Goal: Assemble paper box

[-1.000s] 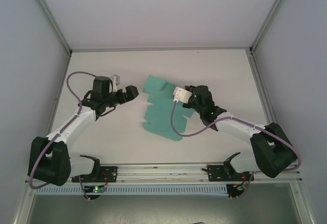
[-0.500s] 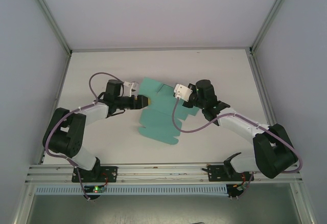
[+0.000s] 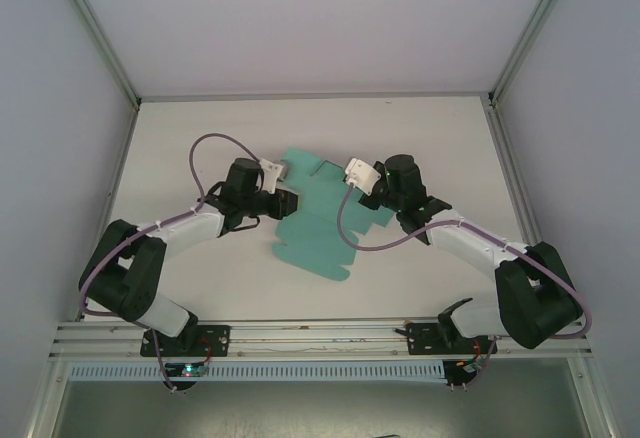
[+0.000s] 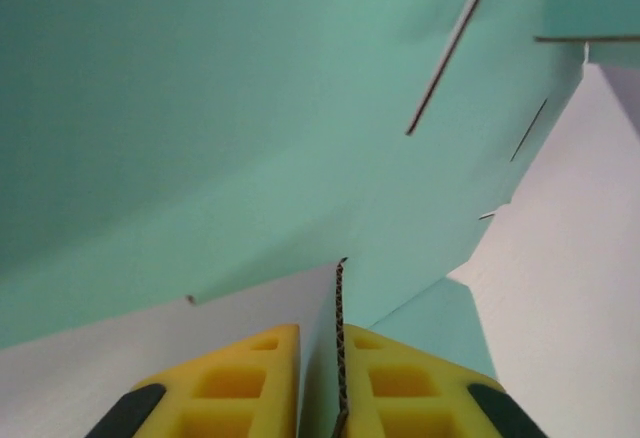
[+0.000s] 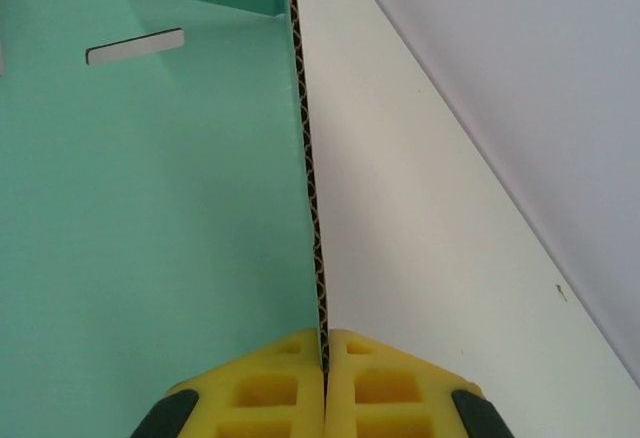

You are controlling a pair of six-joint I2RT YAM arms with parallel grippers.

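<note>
In the middle of the top view, the left gripper (image 4: 322, 390) is closing on an edge of the flat paper box (image 3: 312, 226) and the right gripper clamps another.

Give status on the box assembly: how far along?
Done: nothing looks assembled; the teal-green die-cut card sheet is spread out on the white table, no box shape yet. In hand: right gripper pinches a sheet edge; left gripper is just closing on one. Left: all wall folding and flap tucking.

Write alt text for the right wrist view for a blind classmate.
The right gripper, yellow-fingered, is shut on the edge of the teal paper box, seen edge-on up the middle. Its slotted card lies left, the white table right.
</note>
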